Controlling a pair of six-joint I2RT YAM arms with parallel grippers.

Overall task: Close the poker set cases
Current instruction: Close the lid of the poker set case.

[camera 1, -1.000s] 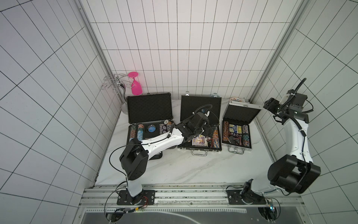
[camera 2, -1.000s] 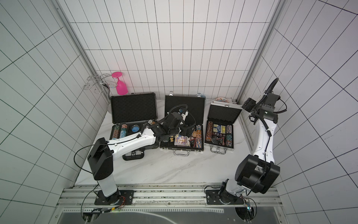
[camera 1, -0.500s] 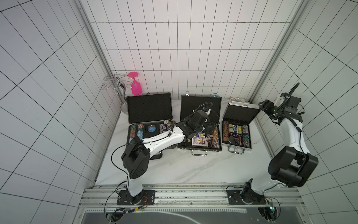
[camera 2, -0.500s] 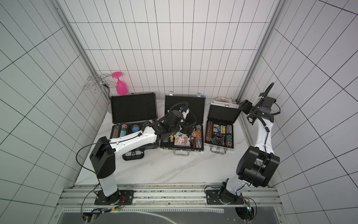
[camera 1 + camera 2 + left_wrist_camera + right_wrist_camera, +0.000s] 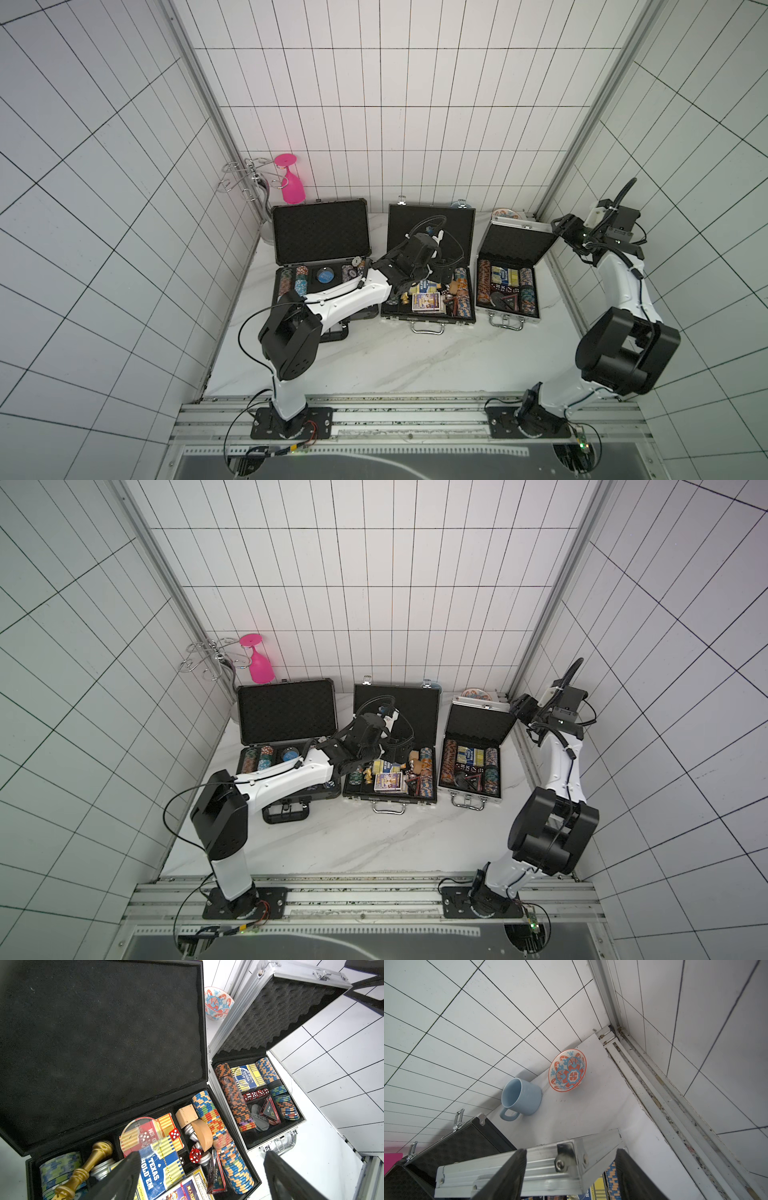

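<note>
We held the left gripper (image 5: 202, 1155) with jaws wide apart above the medium black case (image 5: 93, 1032), its tray open. Jaws of our right gripper (image 5: 570, 1151), also apart, straddled the raised lid corner of the small silver case (image 5: 456, 1178).

White-and-black left arm (image 5: 345, 296) reaching low and forward, left pincer (image 5: 201, 1153) spread wide, white-and-black right arm (image 5: 621, 286) standing tall, wrist bent inward, right pincer (image 5: 570, 1150) parted

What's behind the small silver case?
A patterned bowl in the back corner, with a blue mug beside it. In both top views the lid of the silver case hides part of the bowl.
</note>
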